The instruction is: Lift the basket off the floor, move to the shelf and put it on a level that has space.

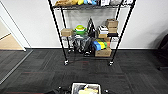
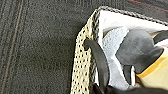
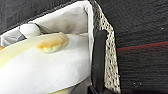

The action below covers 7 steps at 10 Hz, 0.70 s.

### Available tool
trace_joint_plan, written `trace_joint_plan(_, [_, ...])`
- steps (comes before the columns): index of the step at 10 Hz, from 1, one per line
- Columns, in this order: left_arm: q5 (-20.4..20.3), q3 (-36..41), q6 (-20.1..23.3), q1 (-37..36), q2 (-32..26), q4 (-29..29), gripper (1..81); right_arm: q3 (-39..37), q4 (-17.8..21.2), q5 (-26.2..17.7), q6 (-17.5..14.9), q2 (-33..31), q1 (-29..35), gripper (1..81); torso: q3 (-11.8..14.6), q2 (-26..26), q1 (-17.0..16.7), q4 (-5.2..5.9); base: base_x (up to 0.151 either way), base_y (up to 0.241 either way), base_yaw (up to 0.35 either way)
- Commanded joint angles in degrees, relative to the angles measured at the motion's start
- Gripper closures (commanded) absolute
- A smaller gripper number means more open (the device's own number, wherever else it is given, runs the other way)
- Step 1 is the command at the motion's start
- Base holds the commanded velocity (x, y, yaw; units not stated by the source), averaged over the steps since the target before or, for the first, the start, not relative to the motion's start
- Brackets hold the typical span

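Observation:
The cream woven basket [image 1: 86,88] sits low in front of me at the near edge of the head view, over the dark carpet floor [image 1: 37,72]. It holds soft toys and pale cloth. In the left wrist view its checkered wall [image 2: 82,62] and black loop handle [image 2: 98,57] run up into my left gripper [image 2: 105,90], which is shut on the handle. My right gripper [image 3: 96,90] grips the other black handle [image 3: 98,55] in the same way. The black wire shelf [image 1: 91,32] stands straight ahead against the white wall.
The shelf's upper tier [image 1: 87,6] carries plush toys. Its middle tier holds cardboard boxes [image 1: 66,32] and a green toy [image 1: 80,28]. The lowest tier holds bags and a box [image 1: 103,52]. Open carpet lies between me and the castors. Tan wooden flooring [image 1: 8,42] shows at the left.

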Motion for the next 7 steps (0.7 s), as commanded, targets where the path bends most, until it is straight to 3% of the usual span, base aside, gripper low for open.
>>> trace_joint_plan(1, [3.19, 0.01, -0.18, -6.06, -0.56, -0.62, 81.1, 0.55, 1.92, -2.44, 0.43, 0.18, 6.07, 81.1, 0.0, 0.0, 0.0, 0.0, 0.0, 0.0, 0.0])
trace_joint_plan(4, [3.1, 0.36, -0.18, -4.65, -1.08, -0.71, 81.1, 0.55, 1.92, -2.44, 0.43, 0.18, 5.81, 81.1, 0.0, 0.0, 0.0, 0.0, 0.0, 0.0, 0.0])
trace_joint_plan(5, [3.1, 0.45, -0.18, -4.65, -1.08, -0.79, 81.1, 0.63, 1.92, -2.35, 0.44, 0.18, 5.72, 81.1, 0.0, 5.73, -3.69, 0.0, 0.0, 0.0, 0.0])
trace_joint_plan(7, [4.07, 4.05, -0.18, -4.65, -2.75, -1.32, 81.1, 1.16, 2.28, -2.35, 0.52, 0.01, 5.46, 81.1, 0.0, 6.47, -4.1, 0.0, 0.0, 0.0, 0.0])
